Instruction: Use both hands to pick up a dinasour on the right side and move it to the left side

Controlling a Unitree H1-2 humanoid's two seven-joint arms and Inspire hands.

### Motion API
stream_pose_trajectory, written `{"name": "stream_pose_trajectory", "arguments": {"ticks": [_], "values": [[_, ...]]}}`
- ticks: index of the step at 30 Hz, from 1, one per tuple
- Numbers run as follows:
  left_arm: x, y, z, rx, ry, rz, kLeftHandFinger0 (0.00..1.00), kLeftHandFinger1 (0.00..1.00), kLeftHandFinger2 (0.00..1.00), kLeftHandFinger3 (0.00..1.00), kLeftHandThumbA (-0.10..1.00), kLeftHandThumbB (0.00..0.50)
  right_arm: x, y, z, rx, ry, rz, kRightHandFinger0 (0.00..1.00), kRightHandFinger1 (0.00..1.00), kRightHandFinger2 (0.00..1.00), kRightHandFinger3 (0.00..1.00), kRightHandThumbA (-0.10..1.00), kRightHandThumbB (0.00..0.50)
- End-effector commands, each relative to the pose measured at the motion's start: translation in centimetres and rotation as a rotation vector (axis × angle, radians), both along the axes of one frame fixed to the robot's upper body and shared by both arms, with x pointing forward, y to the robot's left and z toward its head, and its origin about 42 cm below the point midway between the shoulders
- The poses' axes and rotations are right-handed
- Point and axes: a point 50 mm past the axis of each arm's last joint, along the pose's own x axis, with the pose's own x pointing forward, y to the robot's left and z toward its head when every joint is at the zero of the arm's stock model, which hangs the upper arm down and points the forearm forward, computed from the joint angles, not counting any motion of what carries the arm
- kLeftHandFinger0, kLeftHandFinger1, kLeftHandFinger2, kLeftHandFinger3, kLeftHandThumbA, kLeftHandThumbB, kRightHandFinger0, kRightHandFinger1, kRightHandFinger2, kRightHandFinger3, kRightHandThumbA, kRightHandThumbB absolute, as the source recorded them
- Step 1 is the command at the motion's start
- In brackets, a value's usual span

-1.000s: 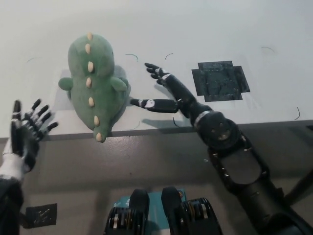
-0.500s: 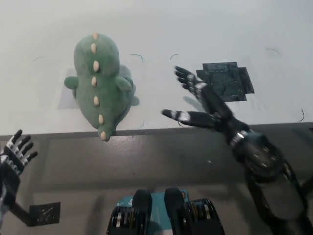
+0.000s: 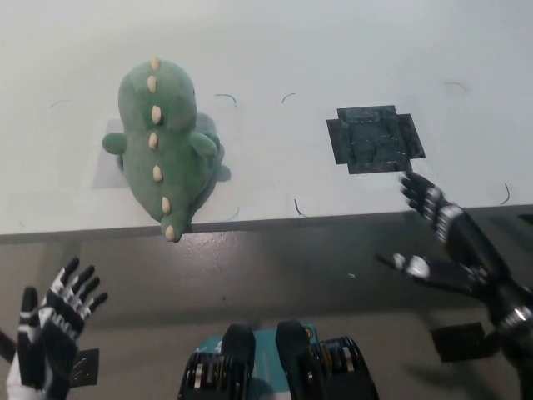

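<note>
1. Currently, the green plush dinosaur lies belly-down on the white surface, at its left part, with the tail tip reaching the near edge.
2. A row of cream spikes runs along the dinosaur's back.
3. The white left hand is at the lower left, below the surface edge, fingers spread wide, holding nothing.
4. The black right hand is at the right, at the surface edge, fingers spread apart, empty.
5. Both hands are well apart from the dinosaur.
6. A dark square patch lies on the surface, right of the dinosaur.
</note>
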Motion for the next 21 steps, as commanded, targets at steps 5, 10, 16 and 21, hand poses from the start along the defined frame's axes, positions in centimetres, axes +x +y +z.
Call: {"name": "stream_pose_trajectory", "arguments": {"ticks": [5,10,16,21], "values": [[-2.7,-1.1,1.2,0.032,-0.117,0.029,1.00,1.00,1.00,1.00,1.00,0.311,-2.7,-3.2,1.5,0.022,-0.127,-0.008,1.00,1.00,1.00,1.00,1.00,0.134],[-3.0,-2.0,1.4,0.041,-0.140,0.021,1.00,1.00,1.00,1.00,1.00,0.338,-5.0,-5.1,1.2,0.011,-0.160,-0.034,1.00,1.00,1.00,1.00,1.00,0.132],[-4.0,-2.8,1.3,0.055,-0.163,0.008,1.00,1.00,1.00,1.00,1.00,0.312,-8.2,-6.8,0.7,0.028,-0.162,-0.017,1.00,1.00,1.00,1.00,1.00,0.175],[-4.8,-3.0,0.7,0.043,-0.173,0.006,1.00,1.00,1.00,1.00,1.00,0.319,-10.2,-7.7,0.2,0.047,-0.140,-0.025,1.00,1.00,1.00,1.00,1.00,0.221]]}}
